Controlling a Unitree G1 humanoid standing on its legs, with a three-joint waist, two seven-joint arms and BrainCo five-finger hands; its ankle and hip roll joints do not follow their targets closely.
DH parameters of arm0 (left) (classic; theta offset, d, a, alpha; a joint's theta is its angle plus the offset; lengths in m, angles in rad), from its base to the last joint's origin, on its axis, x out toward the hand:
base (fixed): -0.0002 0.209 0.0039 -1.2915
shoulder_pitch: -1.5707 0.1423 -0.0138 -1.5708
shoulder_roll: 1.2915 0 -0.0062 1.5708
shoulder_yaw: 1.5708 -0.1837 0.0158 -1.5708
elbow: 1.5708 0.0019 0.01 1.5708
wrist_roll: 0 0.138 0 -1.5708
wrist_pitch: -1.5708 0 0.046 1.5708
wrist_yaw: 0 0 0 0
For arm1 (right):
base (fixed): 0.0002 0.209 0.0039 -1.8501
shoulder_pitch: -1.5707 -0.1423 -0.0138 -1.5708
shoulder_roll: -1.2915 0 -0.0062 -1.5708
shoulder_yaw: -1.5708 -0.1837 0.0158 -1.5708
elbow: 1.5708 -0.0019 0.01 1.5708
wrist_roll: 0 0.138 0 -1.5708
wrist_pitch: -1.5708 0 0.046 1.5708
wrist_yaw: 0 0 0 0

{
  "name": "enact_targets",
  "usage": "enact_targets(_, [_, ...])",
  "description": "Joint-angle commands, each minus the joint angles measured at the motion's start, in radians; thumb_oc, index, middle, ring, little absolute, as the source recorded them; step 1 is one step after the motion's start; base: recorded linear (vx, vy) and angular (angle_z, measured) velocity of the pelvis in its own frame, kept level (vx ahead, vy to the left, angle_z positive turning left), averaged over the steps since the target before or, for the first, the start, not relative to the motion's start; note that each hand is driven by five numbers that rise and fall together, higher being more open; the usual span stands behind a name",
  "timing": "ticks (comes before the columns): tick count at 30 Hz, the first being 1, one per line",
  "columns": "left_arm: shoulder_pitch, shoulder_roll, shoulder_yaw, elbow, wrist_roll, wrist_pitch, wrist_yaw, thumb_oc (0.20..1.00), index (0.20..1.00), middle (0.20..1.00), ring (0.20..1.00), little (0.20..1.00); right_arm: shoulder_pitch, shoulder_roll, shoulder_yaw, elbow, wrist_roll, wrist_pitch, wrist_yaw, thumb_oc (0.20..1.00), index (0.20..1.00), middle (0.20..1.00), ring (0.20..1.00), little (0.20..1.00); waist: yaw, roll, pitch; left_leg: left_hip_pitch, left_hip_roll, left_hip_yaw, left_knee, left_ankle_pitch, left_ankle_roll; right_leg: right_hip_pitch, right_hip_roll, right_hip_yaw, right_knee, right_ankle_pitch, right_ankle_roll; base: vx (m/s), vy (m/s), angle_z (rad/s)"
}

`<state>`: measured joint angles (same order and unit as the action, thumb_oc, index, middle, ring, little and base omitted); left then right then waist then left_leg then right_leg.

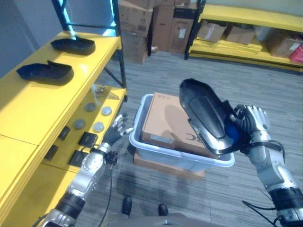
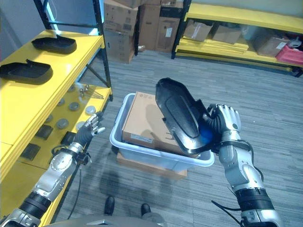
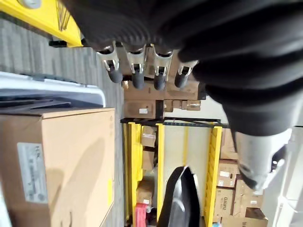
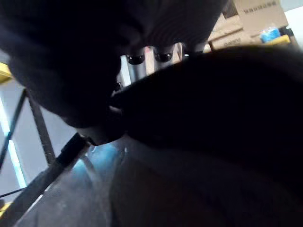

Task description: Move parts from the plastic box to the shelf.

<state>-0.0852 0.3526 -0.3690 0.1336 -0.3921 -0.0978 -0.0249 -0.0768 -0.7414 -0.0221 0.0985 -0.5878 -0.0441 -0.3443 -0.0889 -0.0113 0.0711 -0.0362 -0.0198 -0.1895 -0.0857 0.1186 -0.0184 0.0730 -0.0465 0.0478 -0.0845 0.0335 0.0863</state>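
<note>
On the left we see the yellow shelf (image 1: 28,109) with 2 black parts (image 1: 45,72) on its top level. Our left hand (image 1: 116,130) hangs between the shelf and the plastic box (image 1: 182,161), fingers straight and loose, holding nothing. The box holds a cardboard carton (image 1: 163,123). Above its right side, our right hand (image 1: 251,125) grips 1 long black part (image 1: 203,113), tilted.
</note>
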Motion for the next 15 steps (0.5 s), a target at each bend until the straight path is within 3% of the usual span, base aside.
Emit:
enact_targets(1, [-0.023, -0.003, -0.038, 0.026, -0.044, -0.013, 0.001, 1.000, 1.000, 1.000, 1.000, 1.000, -0.036, -0.005, -0.064, -0.077, 0.004, -0.048, -0.039, 0.200, 0.200, 0.200, 0.200, 0.200, 0.033, -0.022, -0.081, 0.112, 0.010, 0.059, -0.002, -0.202, 0.024, -0.058, -0.008, -0.008, 0.045, -0.050, 0.010, 0.02, -0.032, -0.11])
enact_targets(7, [-0.038, -0.019, -0.070, 0.036, -0.082, 0.001, 0.007, 1.000, 1.000, 1.000, 1.000, 1.000, -0.021, 0.013, -0.050, -0.172, 0.009, -0.072, -0.032, 0.200, 0.200, 0.200, 0.200, 0.200, 0.019, -0.021, -0.095, 0.127, 0.017, 0.065, -0.002, -0.205, 0.022, -0.047, -0.003, 0.001, 0.048, -0.054, 0.008, 0.00, -0.019, -0.09])
enact_targets(15, [-0.091, -0.046, -0.124, 0.049, -0.132, 0.001, 0.034, 1.000, 1.000, 1.000, 1.000, 1.000, -0.060, 0.069, 0.080, -0.229, 0.084, -0.114, -0.005, 0.200, 0.200, 0.200, 0.200, 0.200, 0.010, -0.017, -0.099, 0.141, 0.024, 0.072, -0.002, -0.204, 0.022, -0.039, 0.006, 0.014, 0.050, -0.053, 0.002, 0.00, -0.004, -0.02])
